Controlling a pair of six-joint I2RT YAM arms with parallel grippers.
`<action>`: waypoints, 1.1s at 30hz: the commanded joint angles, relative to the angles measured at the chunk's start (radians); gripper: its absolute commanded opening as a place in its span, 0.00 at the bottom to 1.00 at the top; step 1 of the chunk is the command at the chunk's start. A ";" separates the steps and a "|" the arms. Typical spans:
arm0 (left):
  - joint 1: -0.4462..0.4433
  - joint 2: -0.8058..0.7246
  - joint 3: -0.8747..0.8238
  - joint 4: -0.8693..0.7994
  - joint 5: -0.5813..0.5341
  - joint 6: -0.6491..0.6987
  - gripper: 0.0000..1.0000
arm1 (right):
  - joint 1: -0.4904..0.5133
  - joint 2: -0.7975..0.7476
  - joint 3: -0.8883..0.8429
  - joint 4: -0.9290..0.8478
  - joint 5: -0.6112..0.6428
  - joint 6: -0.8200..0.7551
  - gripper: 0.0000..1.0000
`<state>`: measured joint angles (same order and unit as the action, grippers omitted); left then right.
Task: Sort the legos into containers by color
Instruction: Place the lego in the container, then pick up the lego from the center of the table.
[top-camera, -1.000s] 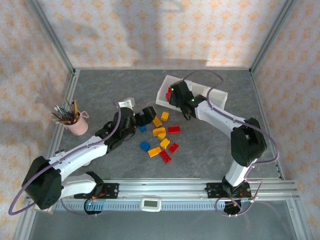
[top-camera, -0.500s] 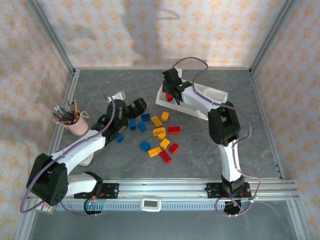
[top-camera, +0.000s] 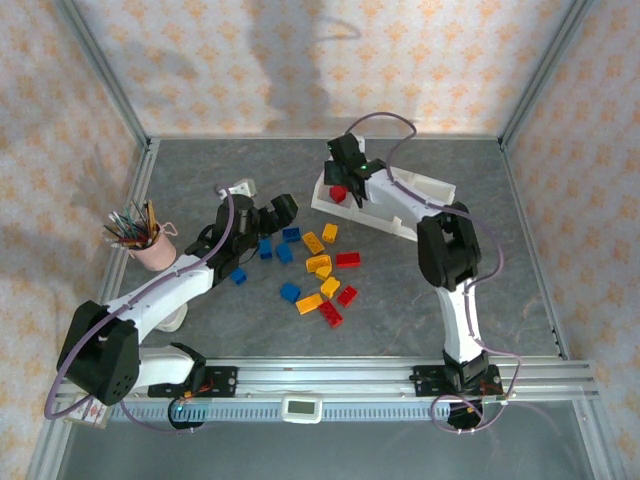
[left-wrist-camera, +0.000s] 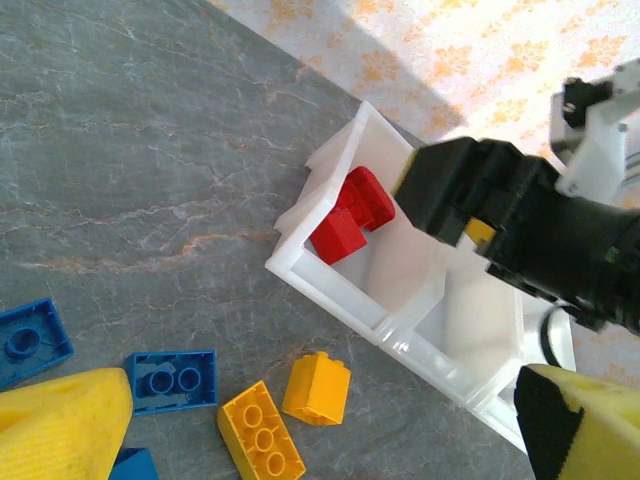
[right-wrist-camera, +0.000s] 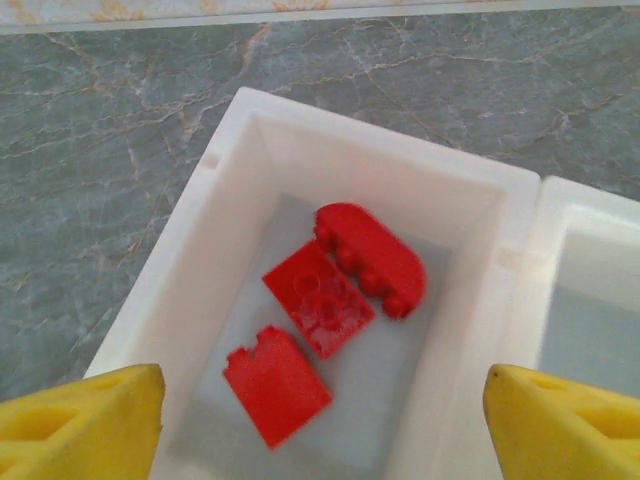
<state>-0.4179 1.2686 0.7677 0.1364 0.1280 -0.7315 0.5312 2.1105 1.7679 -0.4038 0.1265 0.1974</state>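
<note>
Right gripper (right-wrist-camera: 322, 420): fingers spread wide, nothing between them. Poised directly above the 9 o'clock end compartment of the white three-compartment tray (right-wrist-camera: 380, 150).

Inside that compartment: three red bricks. Rounded studded piece (right-wrist-camera: 370, 260) at 1 o'clock, touching a flat four-stud plate (right-wrist-camera: 318, 298) at centre; a third block (right-wrist-camera: 277, 383) at 7 o'clock, just beside the plate. Neighbouring compartment only partly in view at 3 o'clock.

Left gripper (left-wrist-camera: 320, 420): yellow fingers set wide apart, holding nothing. Above the grey table (top-camera: 200, 170), just beside blue bricks (left-wrist-camera: 172, 378) and yellow-orange bricks (left-wrist-camera: 262, 432).

Top view: tray (top-camera: 425, 190) at 1 o'clock of table centre; loose legos grouped at centre, mixed yellow-orange (top-camera: 318, 264), red (top-camera: 348, 259) and blue (top-camera: 290, 292). Pink cup of pens (top-camera: 150, 248) at 9 o'clock, well apart from the bricks.

Markings: small display unit (top-camera: 300, 408) on the near rail at 6 o'clock; characters too small to read. Stud lettering on bricks too blurred to read.
</note>
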 joint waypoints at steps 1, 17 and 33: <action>0.008 -0.037 0.007 -0.029 0.038 0.006 0.99 | 0.036 -0.174 -0.118 0.021 -0.009 0.005 0.83; -0.128 -0.222 -0.175 -0.063 -0.004 -0.076 0.99 | 0.118 -0.568 -0.702 0.071 -0.080 0.184 0.88; -0.183 -0.273 -0.268 -0.032 -0.063 -0.157 0.99 | 0.223 -0.487 -0.829 0.153 -0.125 0.249 0.92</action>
<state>-0.5961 1.0138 0.5114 0.0940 0.0929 -0.8734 0.7403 1.5986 0.9348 -0.2783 -0.0051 0.4309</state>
